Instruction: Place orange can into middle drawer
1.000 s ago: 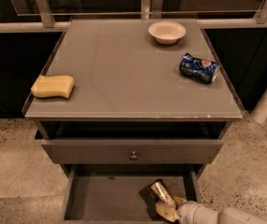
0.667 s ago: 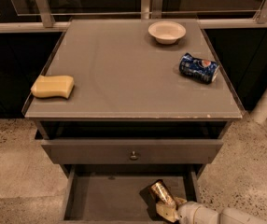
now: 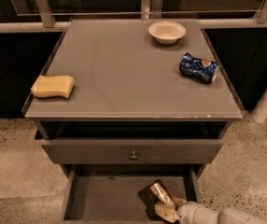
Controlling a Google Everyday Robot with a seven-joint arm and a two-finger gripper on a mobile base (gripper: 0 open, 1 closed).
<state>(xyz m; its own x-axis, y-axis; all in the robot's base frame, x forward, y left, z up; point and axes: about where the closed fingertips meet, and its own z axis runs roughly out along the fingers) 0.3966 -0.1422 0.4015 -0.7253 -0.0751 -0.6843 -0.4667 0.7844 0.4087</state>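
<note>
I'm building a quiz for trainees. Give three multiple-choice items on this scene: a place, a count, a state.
1. Where is the orange can? A) on the cabinet top B) in the open middle drawer, beside the pincer C) in the bowl
2. How many things lie on the cabinet top? A) one B) three C) five
3. The blue can is: A) upright B) on its side C) crushed flat
Answers: B, it shows inside the drawer box; B, sponge, bowl, blue can; B, its long side rests on the top.

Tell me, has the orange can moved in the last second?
No. The orange can lies where it was in the middle drawer, at the same offset below-right of the knob, with the gripper at its near end.
</note>
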